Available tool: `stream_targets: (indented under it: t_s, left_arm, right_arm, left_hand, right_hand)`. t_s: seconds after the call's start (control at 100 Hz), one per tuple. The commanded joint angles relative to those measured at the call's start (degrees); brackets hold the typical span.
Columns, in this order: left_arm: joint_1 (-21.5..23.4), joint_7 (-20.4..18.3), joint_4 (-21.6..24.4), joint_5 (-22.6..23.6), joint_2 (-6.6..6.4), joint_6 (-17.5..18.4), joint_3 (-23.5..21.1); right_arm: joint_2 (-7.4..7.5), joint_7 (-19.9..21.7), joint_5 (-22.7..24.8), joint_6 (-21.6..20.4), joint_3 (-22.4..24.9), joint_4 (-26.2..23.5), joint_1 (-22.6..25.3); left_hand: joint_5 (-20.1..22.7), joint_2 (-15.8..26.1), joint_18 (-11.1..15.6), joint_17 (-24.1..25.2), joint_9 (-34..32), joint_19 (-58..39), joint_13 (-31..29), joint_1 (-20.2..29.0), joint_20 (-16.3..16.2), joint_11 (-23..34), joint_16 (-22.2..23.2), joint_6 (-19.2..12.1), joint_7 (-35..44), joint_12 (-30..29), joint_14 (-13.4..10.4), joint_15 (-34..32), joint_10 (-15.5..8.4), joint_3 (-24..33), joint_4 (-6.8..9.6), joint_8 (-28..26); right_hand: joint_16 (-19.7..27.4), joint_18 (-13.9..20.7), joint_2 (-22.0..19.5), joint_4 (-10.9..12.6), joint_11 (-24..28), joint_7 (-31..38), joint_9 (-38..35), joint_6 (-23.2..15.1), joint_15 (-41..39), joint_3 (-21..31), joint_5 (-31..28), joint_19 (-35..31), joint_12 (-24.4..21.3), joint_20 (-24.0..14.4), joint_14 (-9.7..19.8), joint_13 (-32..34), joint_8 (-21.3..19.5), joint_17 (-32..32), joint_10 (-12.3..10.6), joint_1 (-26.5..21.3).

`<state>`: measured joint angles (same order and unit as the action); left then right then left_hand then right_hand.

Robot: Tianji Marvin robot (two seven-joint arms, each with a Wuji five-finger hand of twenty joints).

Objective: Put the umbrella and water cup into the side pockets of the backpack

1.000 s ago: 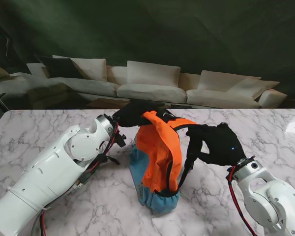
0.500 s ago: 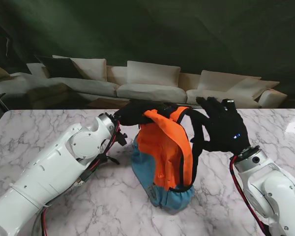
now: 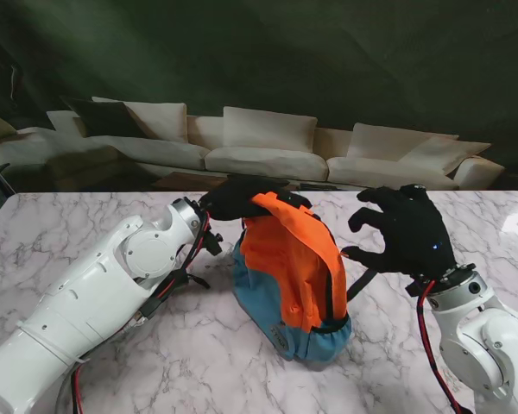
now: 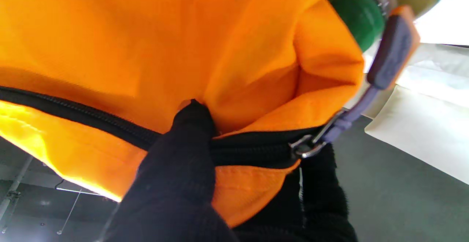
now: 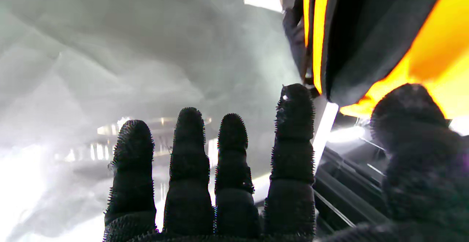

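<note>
Stand view: an orange and blue backpack (image 3: 289,280) stands upright on a marble table (image 3: 60,233), propped only by the left hand (image 3: 237,197), pinched shut on its top edge. My judgement: if that pinch slips, the soft bag could slump sideways and spill its pocket. The right hand (image 3: 406,233) hovers just right of the bag, fingers spread, holding nothing. Left wrist view shows a green bottle top (image 4: 361,13) (probably the water cup) beside the orange cloth. No umbrella is visible.

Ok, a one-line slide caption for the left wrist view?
Left hand pinching the orange backpack top beside its zipper pull.
</note>
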<state>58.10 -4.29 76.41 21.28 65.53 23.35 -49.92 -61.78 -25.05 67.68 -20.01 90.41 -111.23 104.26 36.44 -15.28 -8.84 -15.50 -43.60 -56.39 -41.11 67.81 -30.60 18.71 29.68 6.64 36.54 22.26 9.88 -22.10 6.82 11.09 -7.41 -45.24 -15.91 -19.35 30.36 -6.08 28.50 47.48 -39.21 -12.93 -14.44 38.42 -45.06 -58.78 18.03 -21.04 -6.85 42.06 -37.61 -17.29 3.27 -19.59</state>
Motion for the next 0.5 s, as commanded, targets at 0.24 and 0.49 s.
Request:
stream_targets:
  t_s: [0.24, 0.49]
  left_arm:
    - [-0.3, -1.0, -0.5, -0.1, 0.07, 0.7, 0.4]
    - [-0.7, -0.9, -0.9, -0.2, 0.17, 1.2, 0.8]
  right_arm:
    - [-0.26, -5.6, 5.2, 9.0, 0.0, 0.8, -1.1]
    - [1.09, -0.2, 7.7, 3.8, -1.5, 2.4, -4.9]
  left_hand:
    - [8.3, 12.2, 0.6, 0.1, -0.4, 0.7, -0.5, 6.2, -1.2, -0.7, 0.6, -5.9, 19.3, -0.4, 0.1, 0.1, -0.7, 10.0, 5.05, -5.7]
    - [8.2, 12.3, 0.6, 0.1, -0.4, 0.7, -0.5, 6.2, -1.2, -0.8, 0.6, -5.8, 19.1, -0.4, 0.2, 0.1, -0.6, 10.0, 5.08, -5.6]
  right_hand:
    - [-0.1, 1.0, -1.9, 1.5, 2.5, -12.5, 13.8, 3.2, 0.0, 9.4, 25.9, -1.2, -0.4, 1.0, 0.5, -5.2, 4.6, 1.8, 0.5, -7.5]
    - [5.1, 0.2, 1.3, 1.6, -5.9, -27.4, 23.6, 2.7, 6.3, 13.7, 36.9, 5.0, -4.7, 4.4, -1.6, -13.9, 15.6, 6.3, 0.0, -8.4]
